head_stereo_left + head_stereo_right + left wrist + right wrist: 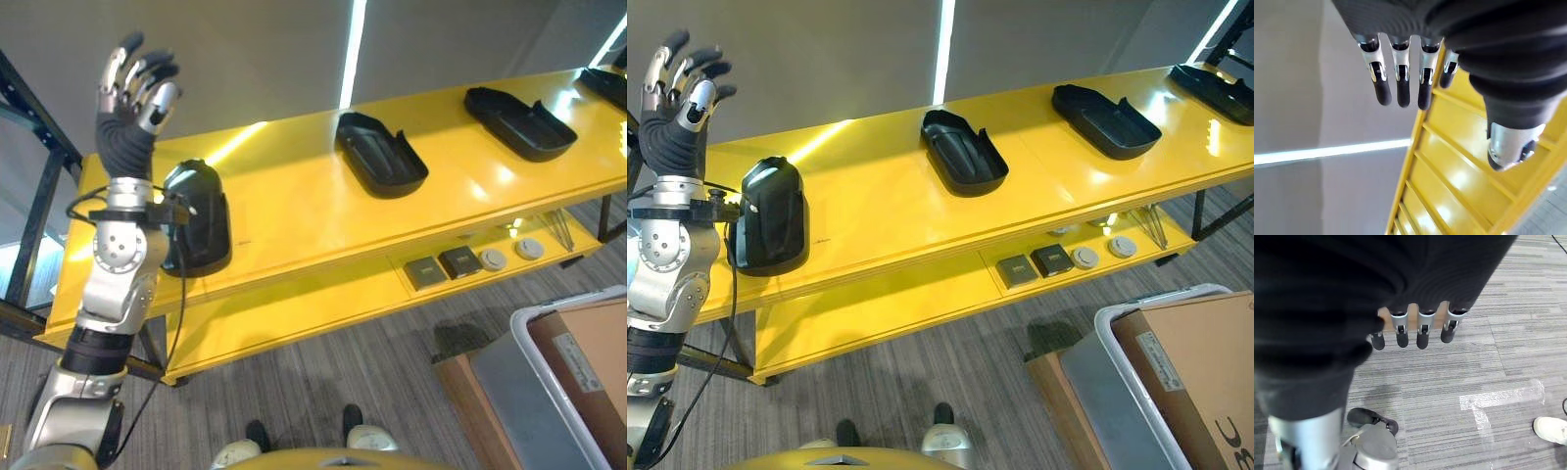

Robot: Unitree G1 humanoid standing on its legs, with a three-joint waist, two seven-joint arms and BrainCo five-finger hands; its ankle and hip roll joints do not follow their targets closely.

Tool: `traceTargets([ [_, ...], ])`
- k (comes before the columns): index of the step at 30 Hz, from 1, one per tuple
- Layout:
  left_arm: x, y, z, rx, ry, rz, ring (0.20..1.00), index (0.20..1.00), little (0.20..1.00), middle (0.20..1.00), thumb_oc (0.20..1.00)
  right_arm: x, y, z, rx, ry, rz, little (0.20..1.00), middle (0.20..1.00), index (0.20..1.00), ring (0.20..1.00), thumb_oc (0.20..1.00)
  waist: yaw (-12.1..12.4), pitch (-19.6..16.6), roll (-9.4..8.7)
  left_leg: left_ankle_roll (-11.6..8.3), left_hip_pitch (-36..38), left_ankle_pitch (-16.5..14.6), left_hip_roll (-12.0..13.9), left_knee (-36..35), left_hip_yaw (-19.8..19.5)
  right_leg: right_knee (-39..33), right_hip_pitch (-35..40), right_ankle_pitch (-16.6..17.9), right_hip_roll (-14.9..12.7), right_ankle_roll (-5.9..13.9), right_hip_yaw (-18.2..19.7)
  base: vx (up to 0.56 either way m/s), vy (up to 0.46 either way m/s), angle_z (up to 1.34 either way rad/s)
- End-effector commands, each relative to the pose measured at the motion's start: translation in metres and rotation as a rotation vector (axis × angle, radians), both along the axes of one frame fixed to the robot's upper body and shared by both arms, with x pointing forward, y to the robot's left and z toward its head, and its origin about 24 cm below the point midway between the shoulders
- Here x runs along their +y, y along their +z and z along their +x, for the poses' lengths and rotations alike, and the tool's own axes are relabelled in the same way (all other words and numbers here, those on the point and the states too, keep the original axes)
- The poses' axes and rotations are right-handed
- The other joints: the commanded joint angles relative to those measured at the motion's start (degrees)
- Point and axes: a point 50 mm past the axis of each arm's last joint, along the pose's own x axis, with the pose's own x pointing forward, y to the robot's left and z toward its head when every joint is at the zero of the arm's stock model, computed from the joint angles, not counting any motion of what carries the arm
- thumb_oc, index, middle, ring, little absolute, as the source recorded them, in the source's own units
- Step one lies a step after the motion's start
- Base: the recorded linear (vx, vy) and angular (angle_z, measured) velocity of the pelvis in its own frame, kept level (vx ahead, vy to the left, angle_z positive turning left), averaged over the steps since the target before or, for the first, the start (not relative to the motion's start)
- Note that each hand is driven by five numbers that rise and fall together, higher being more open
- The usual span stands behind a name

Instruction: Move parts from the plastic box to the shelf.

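Observation:
My left hand [132, 93] is raised above the left end of the yellow shelf [294, 211], open, fingers spread and holding nothing. Just below its wrist a domed black part [201, 215] stands on the shelf top. Two shallow black parts [380, 155] [519, 122] lie further right on the same surface, and another part [607, 83] sits at the far right edge. The grey plastic box [549, 392] stands on a cardboard box at the lower right. My right hand [1420, 330] hangs over the carpet, fingers relaxed and empty.
A cardboard box [1195, 362] fills the plastic box. Several small flat items [460, 262] lie on the shelf's lower level. A dark metal rack [39, 186] stands left of the shelf. A person's white shoe [1550, 428] is on the carpet.

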Motion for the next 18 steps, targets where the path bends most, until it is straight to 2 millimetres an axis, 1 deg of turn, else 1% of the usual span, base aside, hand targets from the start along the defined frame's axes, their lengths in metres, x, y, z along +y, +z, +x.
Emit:
traceTargets([
  [1, -0.006, -0.015, 0.002, 0.139, -0.245, 0.042, 1.000, 1.000, 1.000, 1.000, 1.000, -0.004, -0.002, -0.026, 0.091, -0.014, -0.049, 1.000, 1.000, 1.000, 1.000, 1.000, 2.07, -2.42, 0.23, -2.22, -2.96, -2.50, 5.95, 5.11, 1.33, 3.43, -0.96, -5.61, -2.75, 2.42, -1.49, -0.01, -0.007, 0.08],
  [2, -0.007, -0.018, 0.000, 0.154, -0.269, 0.050, 1.000, 1.000, 1.000, 1.000, 1.000, -0.004, -0.002, -0.026, 0.091, -0.017, -0.049, 1.000, 1.000, 1.000, 1.000, 1.000, 2.23, -2.41, 0.26, -2.23, -3.01, -2.52, 5.95, 5.16, 1.29, 3.43, -0.96, -5.59, -2.78, 2.42, -1.58, -0.01, -0.006, 0.08],
  [3, -0.009, -0.034, -0.005, 0.223, -0.358, 0.065, 1.000, 1.000, 1.000, 1.000, 1.000, -0.002, -0.003, -0.029, 0.088, -0.028, -0.048, 1.000, 1.000, 1.000, 1.000, 1.000, 2.94, -2.15, 0.39, -2.21, -3.23, -2.61, 5.87, 5.40, 0.88, 3.51, -0.91, -5.55, -2.92, 2.45, -1.84, 0.00, -0.001, 0.06],
  [4, -0.009, -0.038, -0.006, 0.241, -0.376, 0.069, 1.000, 1.000, 1.000, 1.000, 1.000, -0.002, -0.003, -0.029, 0.088, -0.031, -0.049, 1.000, 1.000, 1.000, 1.000, 1.000, 3.08, -2.11, 0.44, -2.19, -3.29, -2.64, 5.85, 5.47, 0.78, 3.54, -0.92, -5.54, -2.97, 2.48, -1.90, -0.01, 0.005, 0.07],
  [5, -0.008, -0.051, -0.009, 0.309, -0.438, 0.059, 1.000, 1.000, 1.000, 1.000, 1.000, -0.001, -0.003, -0.030, 0.086, -0.038, -0.050, 1.000, 1.000, 1.000, 1.000, 1.000, 3.57, -1.93, 0.61, -2.16, -3.46, -2.70, 5.79, 5.63, 0.53, 3.56, -0.90, -5.50, -3.08, 2.51, -2.09, -0.01, 0.011, 0.06],
  [6, -0.007, -0.058, -0.010, 0.339, -0.461, 0.065, 1.000, 1.000, 1.000, 1.000, 1.000, -0.001, -0.003, -0.031, 0.084, -0.041, -0.052, 1.000, 1.000, 1.000, 1.000, 1.000, 3.78, -1.85, 0.71, -2.13, -3.58, -2.77, 5.75, 5.73, 0.43, 3.56, -0.91, -5.49, -3.14, 2.54, -2.15, -0.01, 0.021, 0.05],
  [7, -0.005, -0.073, -0.012, 0.394, -0.490, 0.105, 1.000, 1.000, 1.000, 1.000, 1.000, -0.002, -0.002, -0.032, 0.084, -0.047, -0.056, 1.000, 1.000, 1.000, 1.000, 1.000, 4.16, -1.73, 0.89, -2.03, -3.79, -2.89, 5.64, 5.88, 0.25, 3.59, -1.03, -5.46, -3.25, 2.57, -2.18, -0.02, 0.024, 0.04],
  [9, 0.001, -0.095, -0.021, 0.484, -0.532, 0.125, 1.000, 1.000, 1.000, 1.000, 1.000, -0.005, -0.001, -0.032, 0.077, -0.056, -0.062, 1.000, 1.000, 1.000, 1.000, 1.000, 4.88, -1.27, 1.20, -1.99, -4.25, -2.98, 5.48, 6.20, -0.35, 3.70, -1.21, -5.38, -3.39, 2.57, -2.35, -0.04, 0.040, 0.06],
  [10, 0.003, -0.121, -0.026, 0.599, -0.576, 0.105, 1.000, 1.000, 1.000, 1.000, 1.000, -0.007, 0.000, -0.032, 0.072, -0.063, -0.069, 1.000, 1.000, 1.000, 1.000, 1.000, 5.54, -0.97, 1.57, -1.89, -4.62, -3.04, 5.27, 6.22, -0.87, 3.71, -1.39, -5.34, -3.54, 2.56, -2.50, -0.05, 0.049, 0.11],
  [11, 0.003, -0.127, -0.028, 0.621, -0.591, 0.103, 1.000, 1.000, 1.000, 1.000, 1.000, -0.008, 0.000, -0.032, 0.071, -0.064, -0.071, 1.000, 1.000, 1.000, 1.000, 1.000, 5.69, -0.86, 1.66, -1.84, -4.72, -3.07, 5.20, 6.27, -1.06, 3.73, -1.43, -5.33, -3.56, 2.55, -2.54, -0.05, 0.059, 0.18],
  [12, 0.002, -0.150, -0.035, 0.712, -0.615, 0.120, 1.000, 1.000, 1.000, 1.000, 1.000, -0.010, 0.001, -0.030, 0.068, -0.066, -0.077, 1.000, 1.000, 1.000, 1.000, 1.000, 6.05, -0.47, 1.93, -1.66, -4.82, -3.28, 4.97, 6.45, -1.54, 3.80, -1.35, -5.35, -3.71, 2.64, -2.69, -0.03, 0.035, 0.17],
  [15, 0.002, -0.174, -0.045, 0.810, -0.619, 0.127, 1.000, 1.000, 1.000, 1.000, 1.000, -0.014, 0.002, -0.027, 0.063, -0.064, -0.084, 1.000, 1.000, 1.000, 1.000, 1.000, 6.32, -0.38, 2.10, -1.54, -5.18, -3.22, 4.77, 6.53, -1.93, 3.95, -1.70, -5.33, -3.76, 2.61, -2.61, -0.02, 0.032, 0.12],
  [16, 0.000, -0.190, -0.051, 0.869, -0.623, 0.100, 1.000, 1.000, 1.000, 1.000, 1.000, -0.016, 0.003, -0.025, 0.061, -0.061, -0.089, 1.000, 1.000, 1.000, 1.000, 1.000, 6.41, -0.14, 2.21, -1.43, -5.13, -3.24, 4.63, 6.46, -2.16, 4.07, -1.70, -5.40, -3.85, 2.64, -2.67, -0.02, 0.038, 0.09],
  [17, -0.002, -0.196, -0.054, 0.891, -0.624, 0.079, 0.909, 0.909, 0.909, 0.909, 0.909, -0.017, 0.004, -0.024, 0.060, -0.060, -0.091, 1.000, 1.000, 1.000, 1.000, 1.000, 6.48, -0.10, 2.29, -1.39, -5.16, -3.25, 4.58, 6.47, -2.21, 4.12, -1.73, -5.43, -3.88, 2.65, -2.74, -0.02, 0.043, 0.11],
  [18, -0.004, -0.205, -0.059, 0.916, -0.620, 0.064, 0.576, 0.576, 0.576, 0.576, 0.576, -0.017, 0.004, -0.023, 0.058, -0.056, -0.095, 1.000, 1.000, 1.000, 1.000, 1.000, 6.56, 0.01, 2.36, -1.25, -5.12, -3.28, 4.46, 6.39, -2.30, 4.26, -1.80, -5.41, -3.96, 2.66, -2.79, -0.01, 0.022, 0.12],
])
